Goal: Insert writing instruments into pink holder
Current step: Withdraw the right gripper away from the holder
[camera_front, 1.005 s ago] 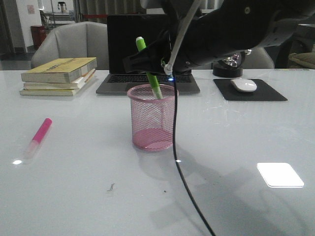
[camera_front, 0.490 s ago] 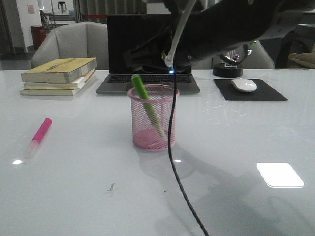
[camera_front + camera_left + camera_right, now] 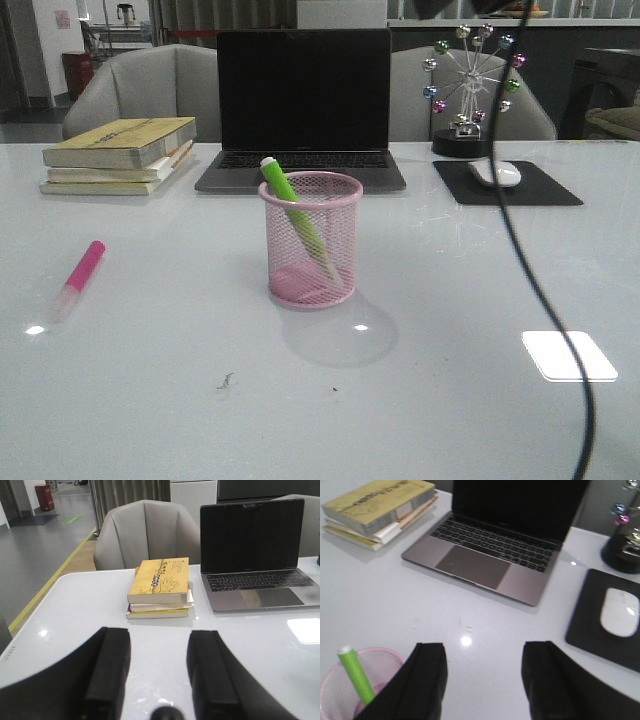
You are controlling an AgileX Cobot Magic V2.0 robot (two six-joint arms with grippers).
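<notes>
The green marker (image 3: 293, 213) is seen inside the holder (image 3: 310, 238), leaning with its upper end propped on the rim toward the left and its lower end down near the base. The pink marker (image 3: 79, 277) lies flat on the table (image 3: 450, 300), well apart from the holder on the left side, so half the task is judged to be left.

The right gripper (image 3: 482, 680) is held above and just beside the holder, its jaws spread with nothing between them. The left gripper (image 3: 157, 672) is likewise spread and empty, aimed toward the books (image 3: 160, 587) and laptop (image 3: 255, 555); neither marker is shown in its view.

Several risks are judged. The holder is light mesh and could be nudged or tipped if a finger catches its rim. The slanted green marker narrows the free opening, so the pink one could be blocked or knocked out. A flat marker on a smooth table could be pushed away rather than gripped. The dangling cable (image 3: 545, 290) could snag.
</notes>
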